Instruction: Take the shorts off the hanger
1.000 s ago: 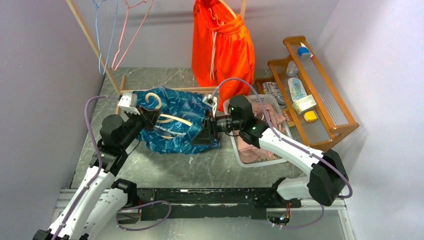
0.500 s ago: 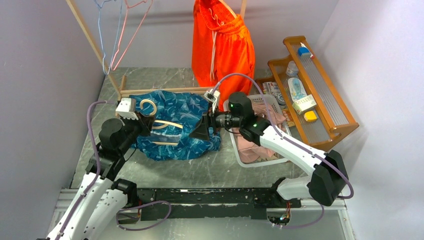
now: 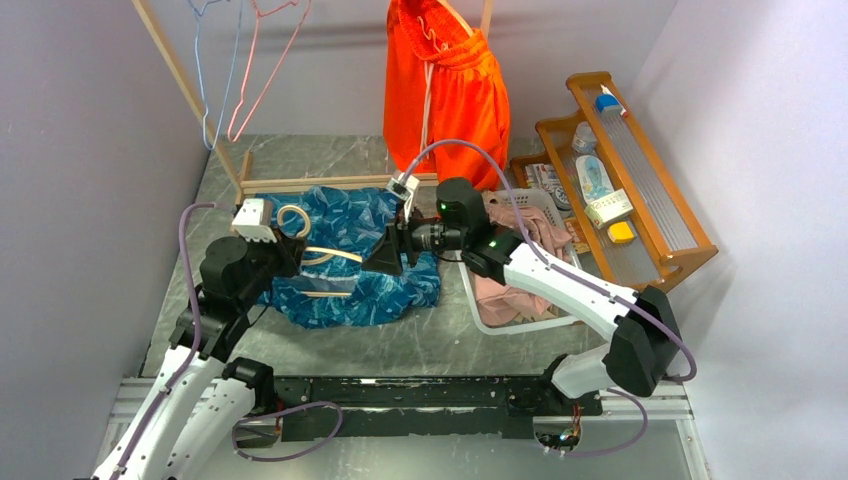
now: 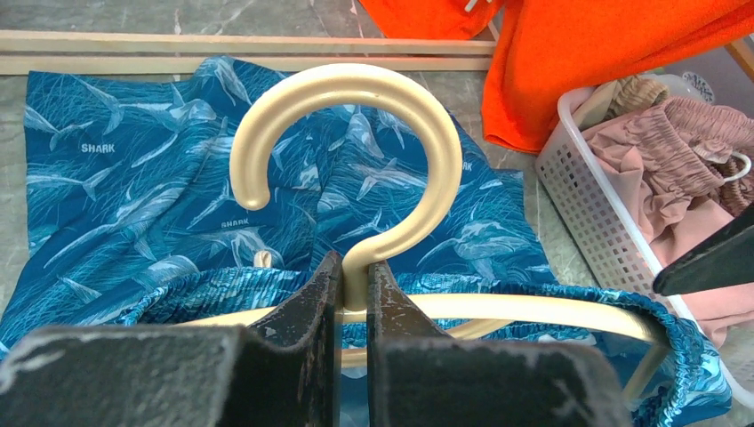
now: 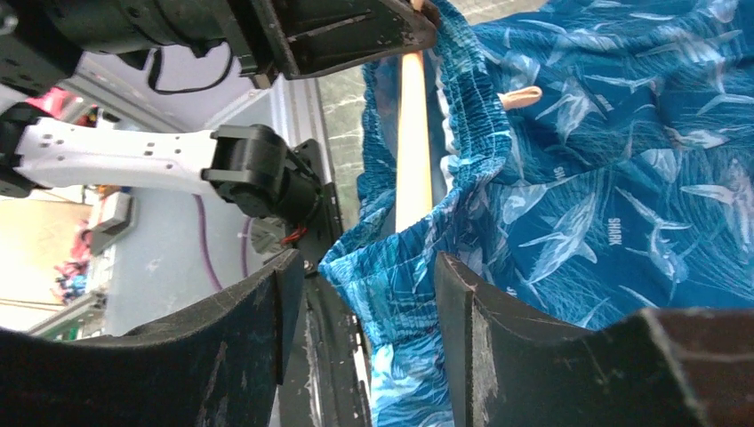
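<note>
While your left hand [image 4: 354, 294] pinches the hanger [image 4: 347, 76] tight at its neck, just under the hook, the blue shark-print shorts [image 3: 365, 300] lie on the bench [image 3: 400, 345], slightly to 9 o'clock of its middle. Their waistband is stretched round the hanger's arm. Your right hand [image 5: 364, 267] stands wide, straddling that waistband at its 3 o'clock end. By the look of it you are mid-strip: close on the elastic, then draw it off toward 3 o'clock.

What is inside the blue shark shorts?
A cream plastic hanger, its hook sticking out, its bar inside the waistband of the blue shark-print fabric shorts. Fabric covers the rest.
</note>
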You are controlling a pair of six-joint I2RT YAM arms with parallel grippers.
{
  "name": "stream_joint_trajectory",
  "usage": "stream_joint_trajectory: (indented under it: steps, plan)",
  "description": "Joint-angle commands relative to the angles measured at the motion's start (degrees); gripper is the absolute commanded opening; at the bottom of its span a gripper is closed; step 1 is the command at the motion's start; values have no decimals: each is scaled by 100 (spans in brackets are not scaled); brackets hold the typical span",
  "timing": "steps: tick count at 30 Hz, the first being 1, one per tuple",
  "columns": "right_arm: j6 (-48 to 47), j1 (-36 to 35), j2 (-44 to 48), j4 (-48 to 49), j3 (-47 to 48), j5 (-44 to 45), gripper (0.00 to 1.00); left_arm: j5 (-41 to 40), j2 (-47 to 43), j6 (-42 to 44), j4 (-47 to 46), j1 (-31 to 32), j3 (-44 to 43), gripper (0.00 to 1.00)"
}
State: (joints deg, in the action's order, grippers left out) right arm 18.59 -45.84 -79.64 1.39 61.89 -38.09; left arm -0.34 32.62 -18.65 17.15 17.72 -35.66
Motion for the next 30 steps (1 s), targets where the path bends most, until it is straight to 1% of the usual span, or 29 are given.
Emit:
stream_joint_trajectory:
  steps: [1, 3, 7, 8, 10, 11, 13, 14, 18, 20, 25, 26, 28, 30]
  plan:
    - [-459, -208, -184, -459, 349, 750, 58, -138, -62, 55, -65, -14, -347, 7]
    - [-661, -248, -242, -675, 420, 930, 54, -163, -85, 48, -34, -21, -378, 7]
    - [-848, -317, -323, -977, 535, 969, 49, -221, -130, 63, 3, -14, -373, 7]
    - [-848, -330, -332, -981, 533, 988, 46, -234, -143, 50, -19, -15, -360, 7]
    - [-829, -366, -337, -976, 522, 1038, 36, -240, -151, 24, -62, -20, -328, 7]
    - [-816, -379, -337, -941, 501, 1040, 34, -244, -152, 13, -77, -17, -321, 7]
    - [-785, -393, -298, -860, 455, 1046, 25, -260, -138, -12, -84, -14, -319, 7]
    - [-779, -390, -265, -814, 420, 1078, 24, -283, -127, -15, -69, -14, -320, 7]
    - [-797, -395, -144, -763, 330, 1335, 24, -538, -99, -13, 87, -14, -361, 7]
    - [-806, -393, -115, -793, 323, 1529, 30, -679, -119, -20, 142, -14, -348, 7]
    - [-721, -391, -168, -900, 348, 1620, 28, -748, -245, -16, 132, -14, -278, 7]
    - [-667, -390, -172, -892, 342, 1604, 29, -742, -255, 0, 119, -15, -268, 7]
    - [-468, -395, -197, -752, 292, 1510, 43, -652, -269, 65, 70, -18, -253, 7]
    - [-136, -394, -223, -486, 218, 1403, 45, -589, -272, 81, 15, -14, -209, 7]
